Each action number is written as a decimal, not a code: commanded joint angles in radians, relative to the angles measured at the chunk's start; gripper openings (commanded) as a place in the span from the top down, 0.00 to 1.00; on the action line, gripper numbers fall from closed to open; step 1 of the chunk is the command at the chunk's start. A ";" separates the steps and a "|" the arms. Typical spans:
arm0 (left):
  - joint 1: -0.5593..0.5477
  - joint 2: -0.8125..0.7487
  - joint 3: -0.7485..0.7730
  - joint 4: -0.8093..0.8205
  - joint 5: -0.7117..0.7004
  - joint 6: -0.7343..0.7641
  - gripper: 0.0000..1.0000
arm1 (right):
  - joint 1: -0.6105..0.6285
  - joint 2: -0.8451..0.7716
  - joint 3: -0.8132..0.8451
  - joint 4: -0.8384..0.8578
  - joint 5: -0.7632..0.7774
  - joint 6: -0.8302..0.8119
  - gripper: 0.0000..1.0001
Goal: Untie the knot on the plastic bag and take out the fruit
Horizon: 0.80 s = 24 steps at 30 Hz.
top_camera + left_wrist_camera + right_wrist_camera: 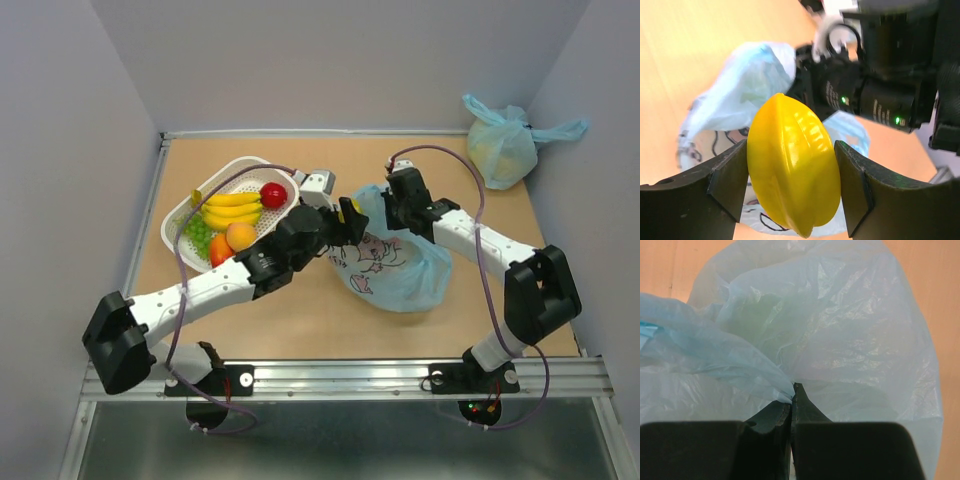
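The light blue plastic bag (pixel 400 272) with the cartoon girl lies at the table's middle, its mouth toward the back. My left gripper (pixel 350 214) hangs over the bag's left side, shut on a yellow ribbed fruit (pixel 792 162) that fills the span between its two pads. The bag (pixel 740 95) shows beneath that fruit. My right gripper (pixel 392 205) is shut on a fold of the bag's rim (pixel 755 375) at the far side and holds it up. The knot is not in view. More fruit lies in the basket: bananas (pixel 232 208), a red apple (pixel 273 194), green grapes (pixel 198 235) and an orange (pixel 240 236).
The white slotted basket (pixel 178 214) stands at the left back of the table. A plain tied light blue bag (pixel 500 148) sits in the far right corner against the wall. The right arm's wrist (pixel 880 95) is close behind the held fruit.
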 commanded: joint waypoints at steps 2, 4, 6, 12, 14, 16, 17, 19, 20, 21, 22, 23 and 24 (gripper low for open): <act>0.125 -0.142 -0.081 -0.033 -0.149 -0.101 0.90 | 0.011 -0.019 -0.032 0.020 0.020 0.004 0.99; 0.241 -0.185 -0.113 -0.136 -0.209 -0.176 0.90 | 0.011 -0.032 -0.036 0.017 0.012 0.007 0.99; 0.345 -0.211 -0.147 -0.177 -0.180 -0.199 0.89 | 0.011 -0.052 -0.039 0.014 0.003 0.007 0.99; 0.677 -0.258 -0.255 -0.236 -0.109 -0.145 0.75 | 0.011 -0.088 -0.046 0.005 -0.027 0.012 0.99; 0.763 -0.246 -0.267 -0.234 -0.086 -0.116 0.56 | 0.011 -0.095 -0.043 0.002 -0.034 0.010 0.99; 0.811 -0.223 -0.273 -0.236 -0.048 -0.086 0.33 | 0.011 -0.104 -0.032 -0.003 -0.040 0.006 0.99; 0.811 -0.214 -0.269 -0.234 -0.048 -0.079 0.25 | 0.011 -0.107 -0.032 -0.003 -0.038 0.003 0.99; 0.826 -0.196 -0.253 -0.266 -0.048 -0.063 0.13 | 0.011 -0.111 -0.023 -0.006 -0.044 -0.008 0.99; 0.826 -0.188 -0.249 -0.272 -0.052 -0.047 0.10 | 0.011 -0.113 -0.020 -0.006 -0.044 -0.010 0.99; 0.826 -0.183 -0.236 -0.283 -0.054 -0.041 0.08 | 0.011 -0.116 -0.012 -0.007 -0.047 -0.014 0.99; 0.826 -0.183 -0.233 -0.283 -0.052 -0.037 0.07 | 0.011 -0.116 -0.009 -0.007 -0.047 -0.014 0.99; 0.826 -0.182 -0.230 -0.286 -0.048 -0.024 0.06 | 0.011 -0.119 -0.004 -0.009 -0.049 -0.020 1.00; 0.826 -0.182 -0.226 -0.289 -0.051 -0.018 0.05 | 0.013 -0.122 -0.001 -0.009 -0.052 -0.023 0.99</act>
